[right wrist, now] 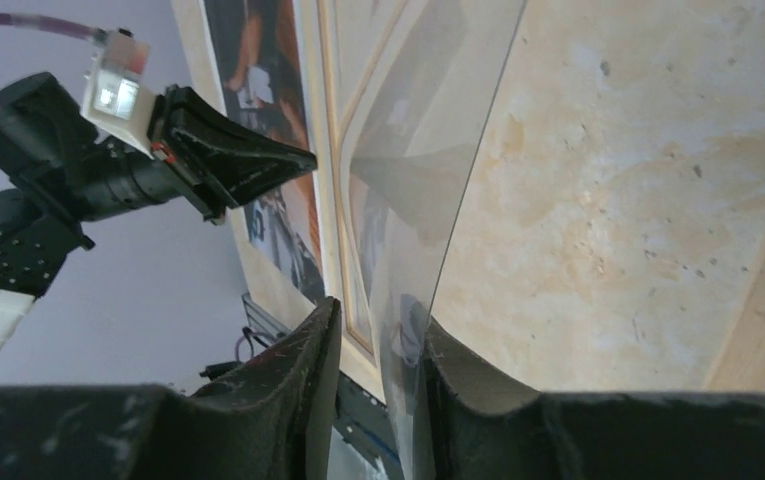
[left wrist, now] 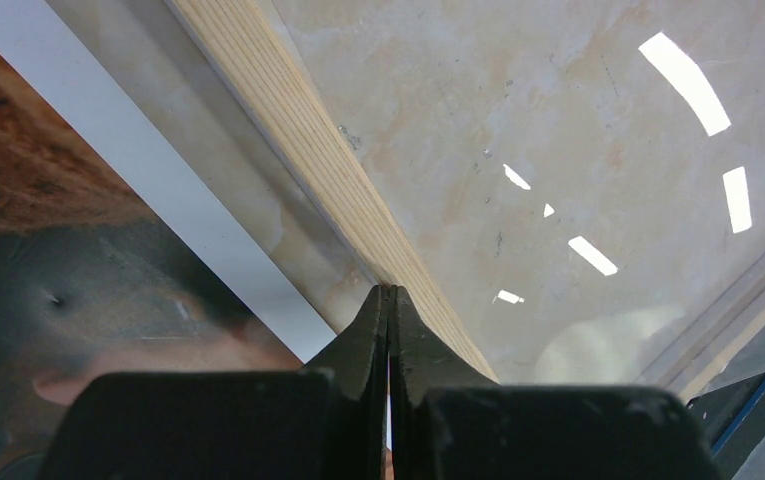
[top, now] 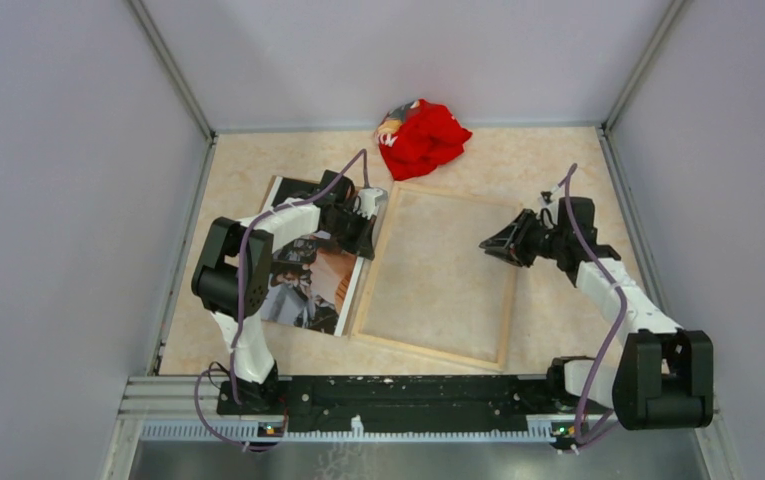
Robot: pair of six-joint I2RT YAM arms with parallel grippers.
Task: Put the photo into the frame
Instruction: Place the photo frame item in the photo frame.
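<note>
The photo (top: 303,285) lies picture side up at the left of the table; its dark print and white border show in the left wrist view (left wrist: 58,250). The frame (top: 373,270) lies beside it on the right, pale wood edges up (left wrist: 298,130). My left gripper (top: 371,228) is shut, its tips (left wrist: 389,292) at the frame's left wood edge next to the photo's border. My right gripper (top: 485,244) is at the frame's right side, jaws apart (right wrist: 380,315). The clear pane (right wrist: 438,150), tilted up, stands between them against the right finger (right wrist: 458,370).
A crumpled red cloth (top: 423,135) lies at the back of the table, just beyond the frame's far edge. Grey walls close the table on three sides. The arms' mounting rail (top: 388,395) runs along the near edge.
</note>
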